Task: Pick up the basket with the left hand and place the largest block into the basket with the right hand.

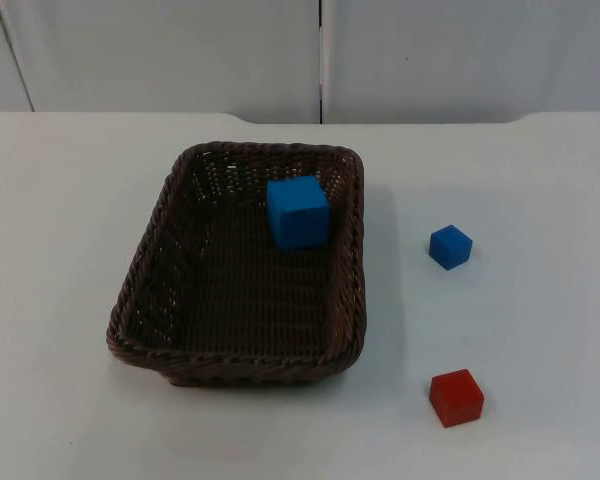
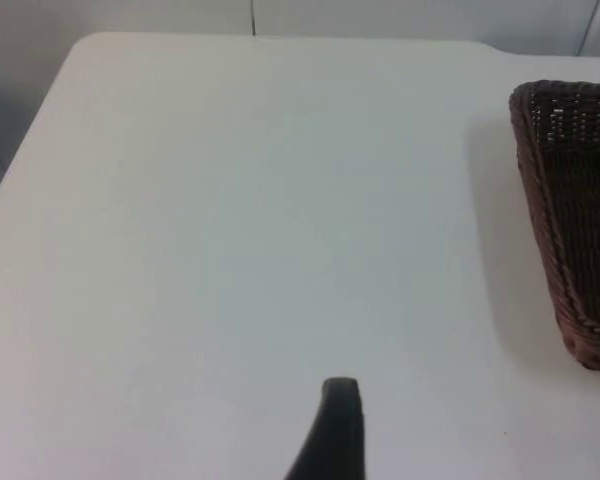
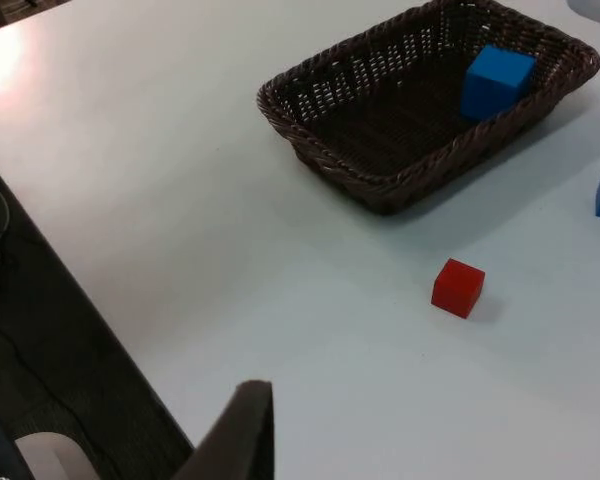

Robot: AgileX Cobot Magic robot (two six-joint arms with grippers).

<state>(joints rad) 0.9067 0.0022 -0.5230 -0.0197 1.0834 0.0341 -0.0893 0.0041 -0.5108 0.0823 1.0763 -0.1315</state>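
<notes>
A dark brown woven basket point(image 1: 242, 362) stands on the white table, left of centre. The largest block, a big blue cube point(image 1: 298, 211), lies inside it at the far right corner. Two smaller blocks rest on the table to the basket's right: a small blue one point(image 1: 450, 247) and a red one point(image 1: 456, 397). My left gripper point(image 2: 335, 430) hangs over bare table, well apart from the basket point(image 2: 570, 250). Near the table's edge is my right gripper point(image 3: 242, 430), far from the red block point(image 3: 458, 288), the basket point(image 3: 370, 185) and the big blue cube point(image 3: 497, 82).
The grey partition wall point(image 1: 320, 50) closes the far side of the table. In the right wrist view the table edge point(image 3: 80, 290) drops to a dark floor. Bare white table surrounds the basket on every side.
</notes>
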